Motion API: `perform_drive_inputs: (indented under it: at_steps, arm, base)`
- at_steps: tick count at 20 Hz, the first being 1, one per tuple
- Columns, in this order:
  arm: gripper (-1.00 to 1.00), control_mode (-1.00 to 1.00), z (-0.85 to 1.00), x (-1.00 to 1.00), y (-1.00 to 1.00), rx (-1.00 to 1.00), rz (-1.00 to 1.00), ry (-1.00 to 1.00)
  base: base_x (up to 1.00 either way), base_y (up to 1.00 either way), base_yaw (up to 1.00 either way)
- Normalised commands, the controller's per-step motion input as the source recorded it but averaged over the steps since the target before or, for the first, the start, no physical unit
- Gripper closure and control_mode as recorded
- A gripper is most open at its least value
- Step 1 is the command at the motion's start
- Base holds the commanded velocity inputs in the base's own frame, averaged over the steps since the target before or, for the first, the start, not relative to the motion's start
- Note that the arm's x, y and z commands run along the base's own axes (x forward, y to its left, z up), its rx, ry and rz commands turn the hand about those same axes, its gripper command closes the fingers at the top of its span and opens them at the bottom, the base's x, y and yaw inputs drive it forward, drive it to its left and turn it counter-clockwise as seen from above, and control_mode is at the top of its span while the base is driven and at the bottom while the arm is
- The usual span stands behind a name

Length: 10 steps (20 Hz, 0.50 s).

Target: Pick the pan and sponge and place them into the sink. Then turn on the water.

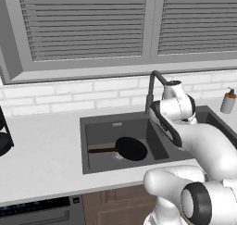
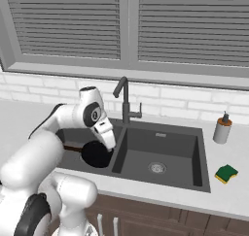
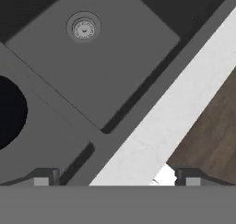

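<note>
- Two basins make up the dark grey sink (image 1: 99, 127) in the left base view; the black pan (image 1: 131, 148) lies in the left basin, over the drain, its reddish-brown handle pointing left. The white arm bends over the divider, in front of the dark faucet (image 1: 152, 87). A beige soap dispenser (image 1: 228, 101) stands on the counter to the right.
- From the right base view, the pan sits in the left basin, partly behind the arm's hand. The right basin holds only its round drain (image 2: 156, 168). The sponge (image 2: 226, 173) lies on the white counter (image 2: 228, 196) just right of the sink, in front of the soap dispenser.
- Looking along the hand, the gripper (image 3: 116, 178) has its fingertips spread wide with nothing between them, above the divider and the sink's front rim. The pan's black edge shows at left.
</note>
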Motion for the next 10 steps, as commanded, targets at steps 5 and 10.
perform_drive_inputs:
  at_steps: [5,10]
  arm:
    - [-1.0,-1.0,0.19,-0.05,-1.0,0.07,0.33,0.0]
    - [-1.0,-1.0,0.01,0.02,-0.86,0.09,0.31,0.0]
  base:
    - [0.0,0.0,0.0]
    - [0.0,0.0,0.0]
